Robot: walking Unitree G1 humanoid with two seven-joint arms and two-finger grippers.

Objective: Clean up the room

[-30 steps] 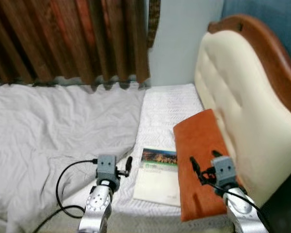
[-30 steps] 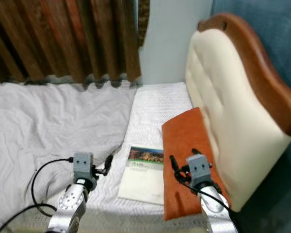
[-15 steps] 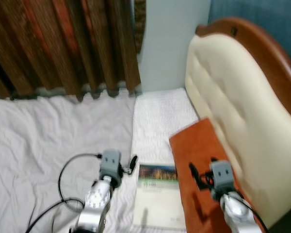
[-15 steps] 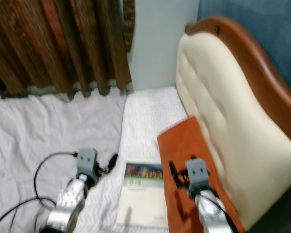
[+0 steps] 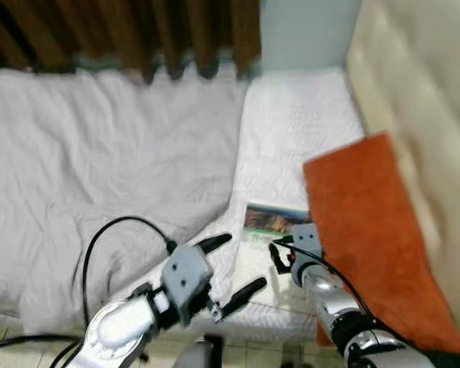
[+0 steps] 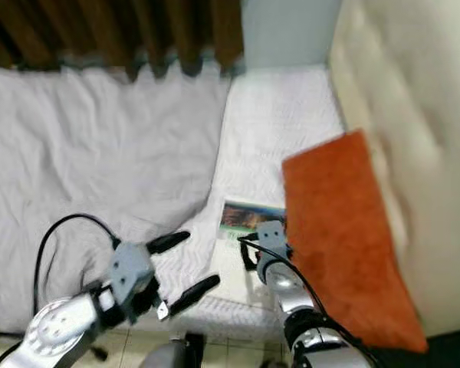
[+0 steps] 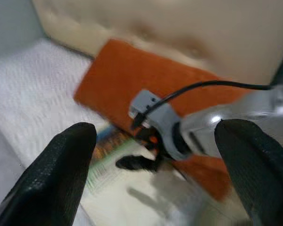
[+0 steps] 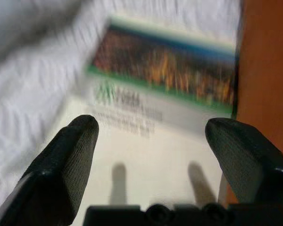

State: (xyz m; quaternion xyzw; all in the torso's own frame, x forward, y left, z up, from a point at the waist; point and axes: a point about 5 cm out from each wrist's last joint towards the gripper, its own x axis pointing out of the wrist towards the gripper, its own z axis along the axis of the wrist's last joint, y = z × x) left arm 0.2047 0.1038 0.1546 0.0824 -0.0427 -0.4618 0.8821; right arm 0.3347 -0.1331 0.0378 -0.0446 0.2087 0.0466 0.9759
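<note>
From the head view, the booklet [image 5: 264, 253] lies on the bed [image 5: 100, 169] beside the orange pillow [image 5: 368, 230]; our right gripper [image 5: 281, 255] hovers over it, our left gripper [image 5: 231, 264] wide beside it. In the right wrist view, fingers [image 8: 66, 160] spread wide: we should lower squarely, pinching one edge

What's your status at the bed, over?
Right gripper open, low over the booklet. Left gripper open, off the mattress edge. Orange pillow hard against booklet's right side.
</note>
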